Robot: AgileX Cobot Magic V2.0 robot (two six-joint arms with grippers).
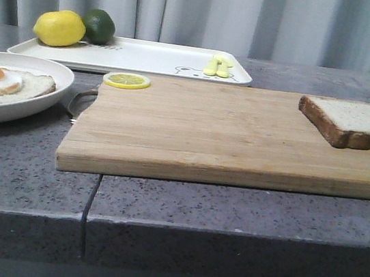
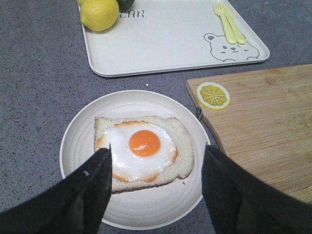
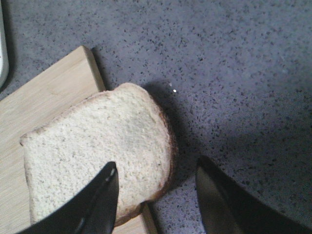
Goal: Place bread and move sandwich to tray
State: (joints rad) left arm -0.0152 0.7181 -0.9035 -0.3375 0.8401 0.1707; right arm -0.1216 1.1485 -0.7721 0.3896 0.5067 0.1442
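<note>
The bread (image 1: 363, 124) lies flat at the right end of the wooden cutting board (image 1: 226, 141), its crust edge overhanging the board's right side above the grey speckled bench (image 1: 20, 184). The right pincer (image 3: 156, 195) hangs over that overhanging edge with its fingers spread, one above the slice and one above the bench, holding nothing.

The sandwich (image 2: 144, 151), toast topped with a fried egg, sits in the round white dish (image 2: 78, 141) on the bench at the left, just beside the board's left end. The left pincer (image 2: 156, 168) is spread wide over the sandwich, empty.

The tray (image 1: 147, 61) lies at the far side, behind the dish and board. On its far-left corner rest a lemon (image 1: 59, 28) and a lime (image 1: 99, 25); a yellow fork and knife (image 1: 218, 67) lie near its right end by the bear drawing. A lemon slice (image 1: 127, 81) sits on the board's far-left corner, between sandwich and tray.
</note>
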